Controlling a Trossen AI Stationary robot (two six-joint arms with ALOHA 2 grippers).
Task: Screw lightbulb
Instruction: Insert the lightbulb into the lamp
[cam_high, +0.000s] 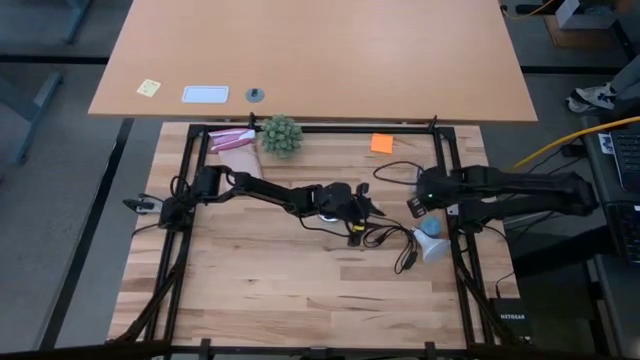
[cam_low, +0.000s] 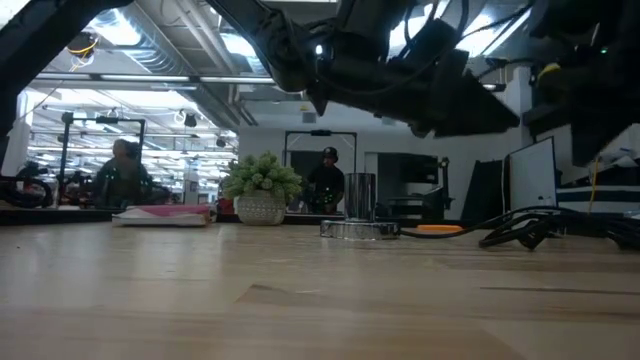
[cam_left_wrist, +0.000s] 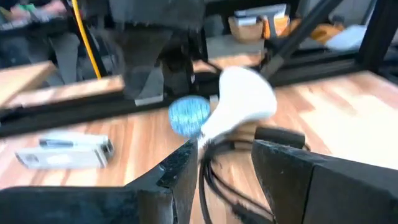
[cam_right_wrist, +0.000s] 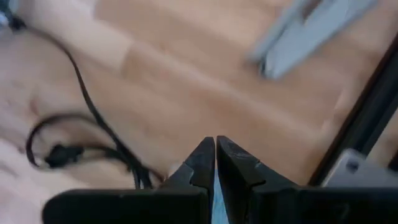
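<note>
Light wood plank table (cam_high: 280, 290), black frame rails along edges. Lying on it: small green plant (cam_high: 281, 135) in pot at far edge, pink flat item (cam_high: 232, 139) just beside plant, orange note (cam_high: 382, 143) farther right. Silvery socket disc (cam_low: 358, 229) near centre, black cord (cam_high: 395, 243) looping right from it. White lightbulb (cam_high: 436, 248) on its side near right rail, small light-blue object (cam_high: 430, 227) touching it.

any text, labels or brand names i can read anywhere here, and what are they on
"NETGEAR": faint light lettering on the dark box at the table's right edge in the high view; tiny, so the reading is tentative.
Yellow sticky note: no writing can be made out.
White card beside it: marks too small to read.
Orange sticky note: looks blank.
Lightbulb: no print visible.
</note>
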